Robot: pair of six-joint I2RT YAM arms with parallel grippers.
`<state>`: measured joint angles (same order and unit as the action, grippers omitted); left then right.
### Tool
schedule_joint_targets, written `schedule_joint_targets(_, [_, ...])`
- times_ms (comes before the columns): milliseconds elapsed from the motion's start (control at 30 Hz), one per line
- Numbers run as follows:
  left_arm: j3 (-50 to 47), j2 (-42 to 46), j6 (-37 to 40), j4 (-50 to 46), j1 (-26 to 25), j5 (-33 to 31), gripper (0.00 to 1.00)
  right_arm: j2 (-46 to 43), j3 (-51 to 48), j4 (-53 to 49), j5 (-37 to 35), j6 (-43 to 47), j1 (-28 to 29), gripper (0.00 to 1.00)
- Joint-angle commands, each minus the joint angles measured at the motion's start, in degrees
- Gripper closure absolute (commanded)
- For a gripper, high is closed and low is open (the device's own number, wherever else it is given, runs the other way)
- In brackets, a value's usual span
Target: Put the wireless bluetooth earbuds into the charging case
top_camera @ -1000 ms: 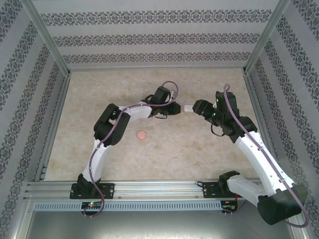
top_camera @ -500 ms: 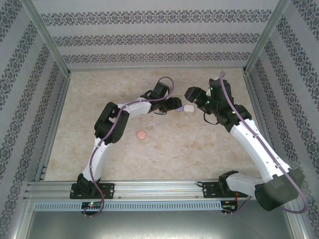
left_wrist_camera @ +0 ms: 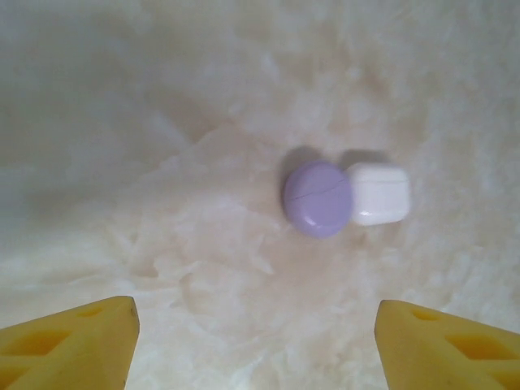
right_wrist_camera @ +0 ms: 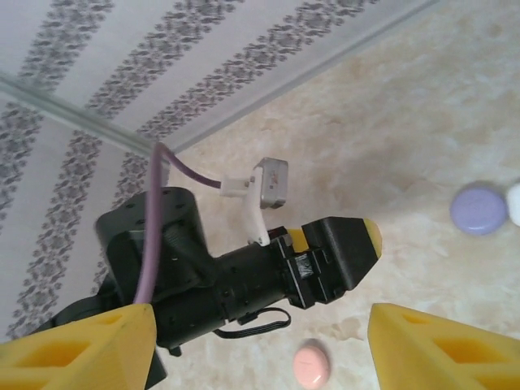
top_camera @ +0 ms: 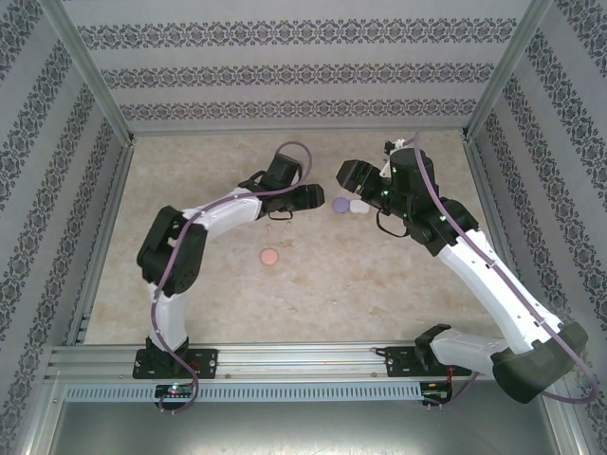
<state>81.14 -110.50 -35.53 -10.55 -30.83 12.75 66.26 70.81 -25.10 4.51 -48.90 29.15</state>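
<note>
And there was the left claw (left_wrist_camera: 258,345), hanging over the middle of the tabletop (top_camera: 398,284), yellow fingers spread wide and nothing between them! Just beyond it lay the round purple charging case (left_wrist_camera: 318,199), pressed up against the squarish white charging case (left_wrist_camera: 377,193) on its right. Both looked shut to me. A seam ran across the purple lid.

The right claw (right_wrist_camera: 260,353) hovered just beyond the pair, its fingers also well apart and empty, looking back at the other arm. A pink charging case (top_camera: 269,256) sat alone, nearer and to the left.

The earbuds were too tiny to call. A pinkish speck (top_camera: 269,227) just beyond the pink case might have been one, but I couldn't swear to it.

By my reckoning nothing had gone into a case yet, and a lid wanted opening first. The trick would be the neighbours: the purple and white cases touched, so a careless descent on one would shove the other. Better to straddle the purple case across its free sides, centre over it before closing, and let the second claw pin the base while the lid came up.
</note>
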Motion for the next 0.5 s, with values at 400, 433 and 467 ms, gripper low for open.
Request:
schedule_joint_targets(400, [-21.8,28.1,3.1,6.3,8.4,-16.2,0.00,10.3,14.0,-6.7,-9.7,1.1,13.4,0.35])
schedule_joint_targets(433, [-23.0,29.8,3.3,6.5,8.9,-17.2,0.01,11.3,13.4,-6.3,-9.8,0.9,13.8,0.34])
schedule_joint_targets(467, [-24.3,31.7,3.4,6.5,9.6,-18.4,0.01,12.5,12.8,-6.3,-9.3,0.1,14.1,0.34])
